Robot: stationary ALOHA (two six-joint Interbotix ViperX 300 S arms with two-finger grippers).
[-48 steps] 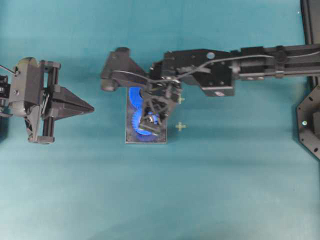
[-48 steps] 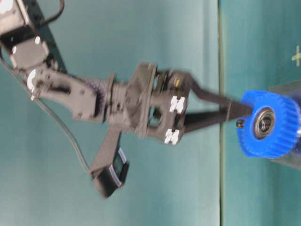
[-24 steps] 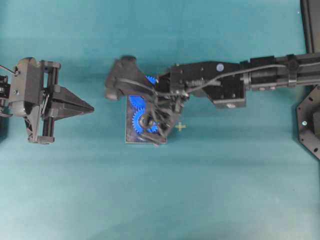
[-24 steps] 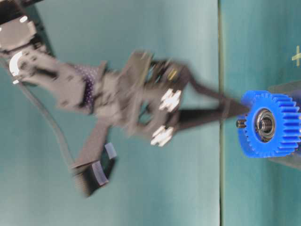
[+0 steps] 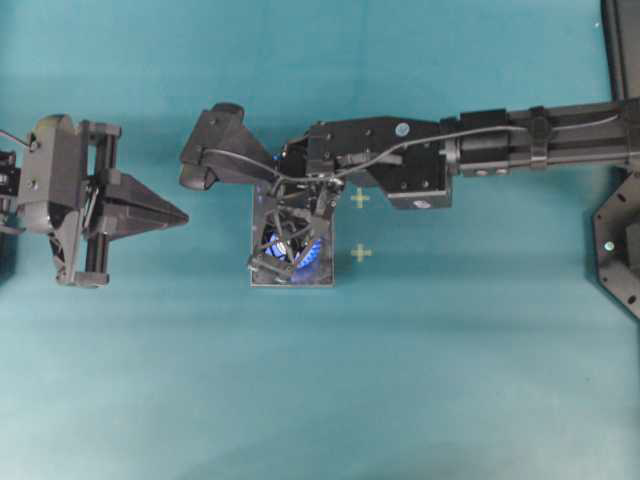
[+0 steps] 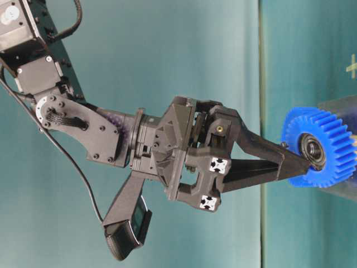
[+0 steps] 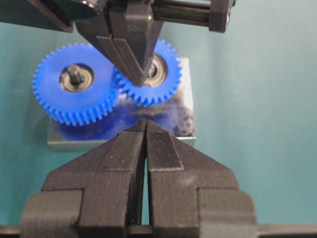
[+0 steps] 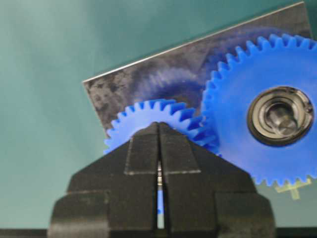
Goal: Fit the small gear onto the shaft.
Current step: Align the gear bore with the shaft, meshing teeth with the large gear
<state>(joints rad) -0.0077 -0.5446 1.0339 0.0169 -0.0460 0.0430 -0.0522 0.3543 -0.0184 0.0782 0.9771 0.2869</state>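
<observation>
The small gear (image 7: 168, 87) sits tilted over the grey plate (image 7: 186, 106), its teeth meshed with the larger blue gear (image 7: 52, 94). My right gripper (image 6: 305, 163) is shut, and its joined tips rest on top of the small gear (image 6: 330, 133) close to the metal-ringed hub. In the right wrist view the fingertips (image 8: 151, 136) cover the middle of the small gear (image 8: 141, 112). The shaft is hidden under them. My left gripper (image 5: 183, 215) is shut and empty, left of the plate (image 5: 322, 278) and pointing at it.
The larger gear (image 8: 233, 89) sits on its own peg on the far half of the plate. Two yellow cross marks (image 5: 361, 253) lie on the teal table to the right of the plate. A black frame (image 5: 620, 250) stands at the right edge.
The right gripper has moved its shut tips a little way across the gear. The left arm has not moved.
</observation>
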